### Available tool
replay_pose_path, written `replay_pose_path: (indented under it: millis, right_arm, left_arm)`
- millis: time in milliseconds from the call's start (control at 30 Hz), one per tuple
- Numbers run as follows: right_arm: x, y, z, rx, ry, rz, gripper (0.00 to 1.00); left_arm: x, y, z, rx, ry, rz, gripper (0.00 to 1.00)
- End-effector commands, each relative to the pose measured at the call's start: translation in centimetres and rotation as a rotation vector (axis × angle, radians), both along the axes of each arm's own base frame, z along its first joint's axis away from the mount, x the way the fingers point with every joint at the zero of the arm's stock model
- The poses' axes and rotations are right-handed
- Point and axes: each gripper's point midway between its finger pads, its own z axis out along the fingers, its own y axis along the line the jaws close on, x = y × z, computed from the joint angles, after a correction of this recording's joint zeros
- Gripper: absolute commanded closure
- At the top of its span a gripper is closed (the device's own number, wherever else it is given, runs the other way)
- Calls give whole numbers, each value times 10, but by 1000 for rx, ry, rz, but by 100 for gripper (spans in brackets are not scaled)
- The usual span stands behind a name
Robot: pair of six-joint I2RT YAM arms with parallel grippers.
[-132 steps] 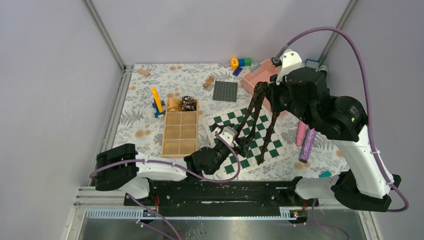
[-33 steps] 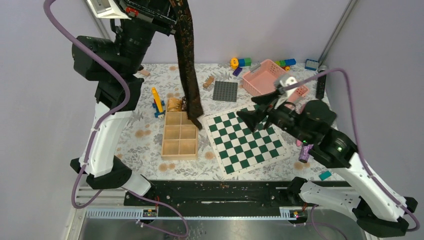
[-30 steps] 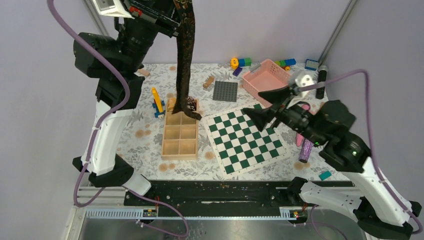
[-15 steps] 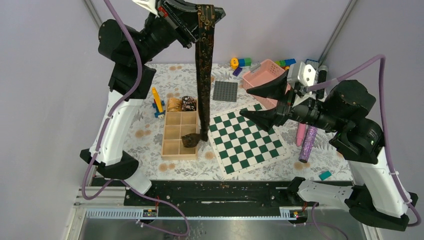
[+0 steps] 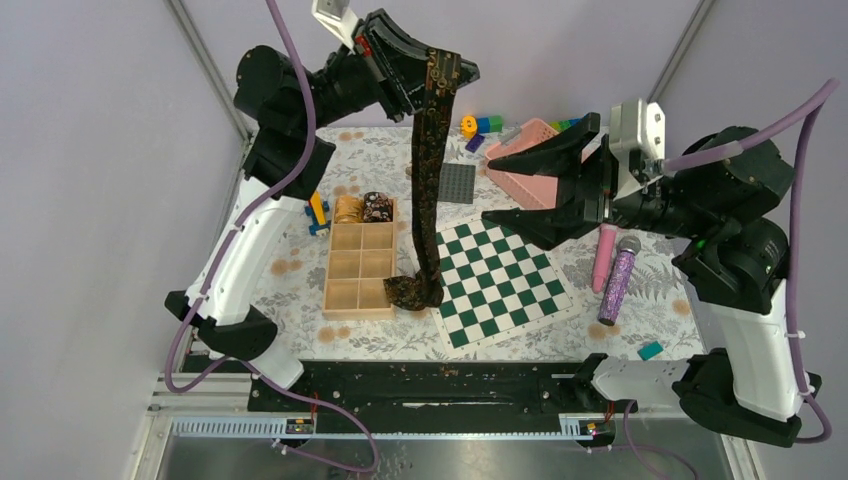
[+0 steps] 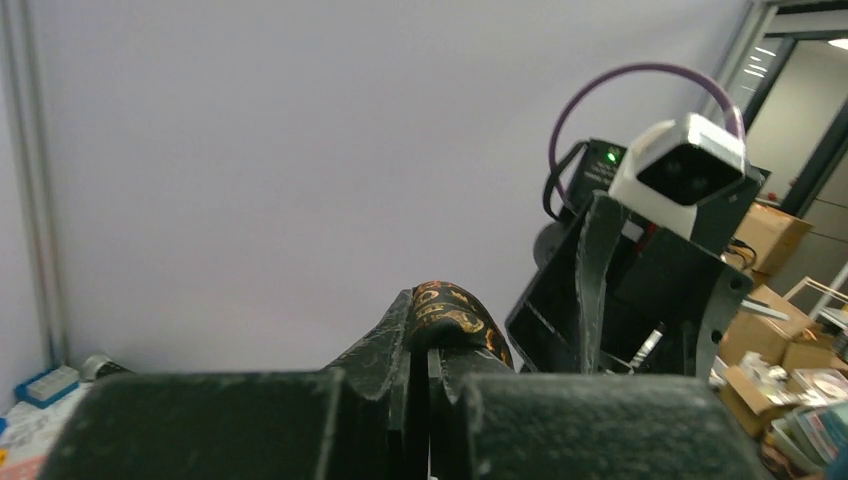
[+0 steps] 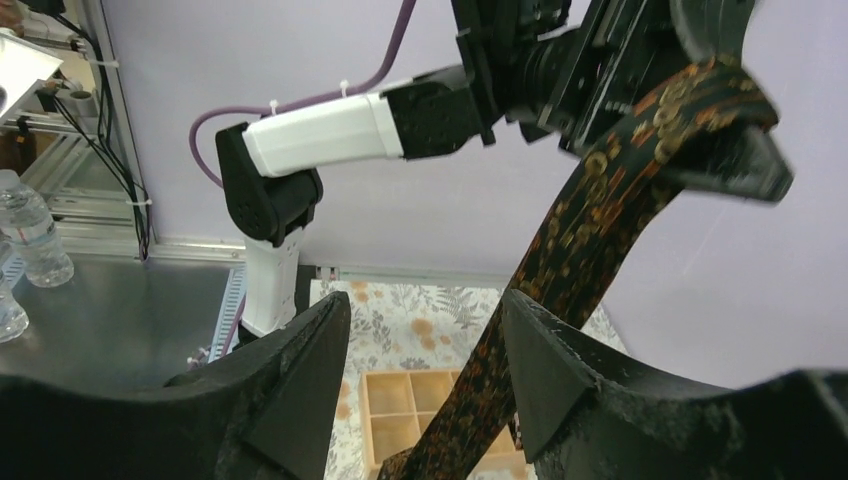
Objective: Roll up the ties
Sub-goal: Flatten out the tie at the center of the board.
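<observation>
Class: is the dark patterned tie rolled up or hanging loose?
Hanging loose: the tie drapes from the left gripper, its bottom end bunched below.

The top external camera sits above and behind the arm bases, looking down from a distance over the whole table (image 5: 380, 340). The left wrist camera, high up, faces roughly level over the left gripper (image 6: 425, 330) — the tie (image 6: 452, 308) at its fingertips — toward the right arm's white camera housing (image 6: 680, 165). The right wrist camera looks back between the right gripper (image 7: 425, 335) fingers at the left arm (image 7: 330, 130), the same tie, and the compartment tray (image 7: 410, 400) below.
</observation>
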Motion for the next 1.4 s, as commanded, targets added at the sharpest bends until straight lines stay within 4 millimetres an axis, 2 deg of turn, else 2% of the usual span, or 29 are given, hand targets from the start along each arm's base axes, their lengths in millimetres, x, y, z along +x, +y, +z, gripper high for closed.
replay_pose_path:
  millis: [0, 167, 500, 700, 1367]
  right_arm:
    - [-1, 7, 11, 4, -9, 56, 36]
    - [8, 14, 12, -1, 4, 58, 38]
    - [29, 24, 0, -29, 42, 33, 40]
    - [29, 29, -9, -42, 67, 63, 43]
    - [40, 34, -58, -89, 136, 38, 42]
  left_arm:
    - [-43, 11, 17, -35, -104, -79, 100]
    - [-49, 8, 16, -37, -102, -106, 100]
    - [-60, 0, 15, -39, -103, -158, 100]
    - [-59, -2, 16, -42, -99, -164, 100]
    - [-60, -3, 17, -44, -105, -178, 100]
